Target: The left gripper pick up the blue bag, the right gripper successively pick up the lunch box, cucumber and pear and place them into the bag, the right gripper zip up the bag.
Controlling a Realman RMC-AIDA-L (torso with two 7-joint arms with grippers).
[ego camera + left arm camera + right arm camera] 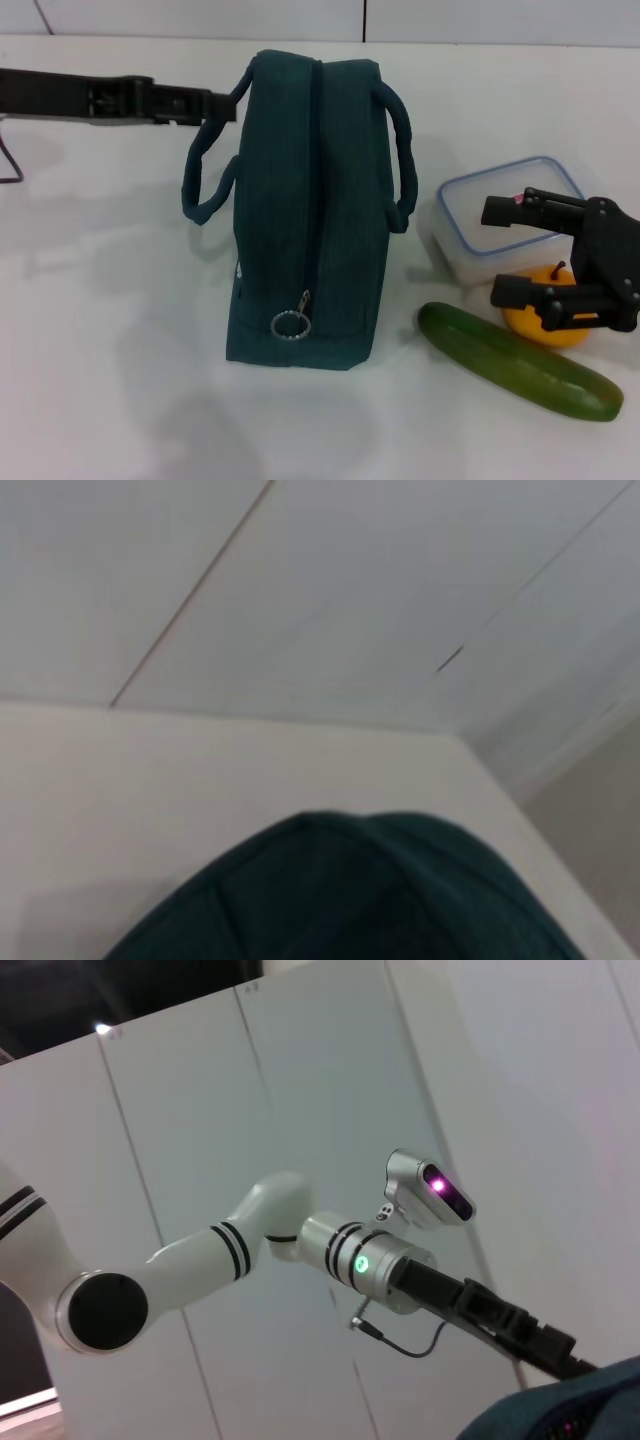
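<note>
Left tool [222, 104] — reaches in level from the left edge of the head view, its tip at the left loop handle of the blue bag [305, 215]. Whether it is clenched on the handle or merely touching it cannot be told; the fingers merge with the dark fabric. Bag stands upright on the white tabletop [100, 330], zipper running along its top toward the camera and closed, metal ring pull [291, 322] hanging at the near end. Two looped handles fall to either side.

Right tool [502, 250] — hovers at the right side, fingers spread wide apart, grasping nothing. One finger lies over the lunch box [505, 215], the other over the pear [550, 322]. Lunch box sits right of the bag, apart from it, blue-rimmed lid on. Pear just in front of the box, partly hidden by the tool. Cucumber [518, 361] lies nearest the camera, slanted, its far side close against the pear.

Left wrist view: only a curve of the bag's dark fabric [350, 900] against tabletop and wall. Right wrist view: the left arm [300, 1245], white with a black forearm, and a corner of the bag [570, 1410].
</note>
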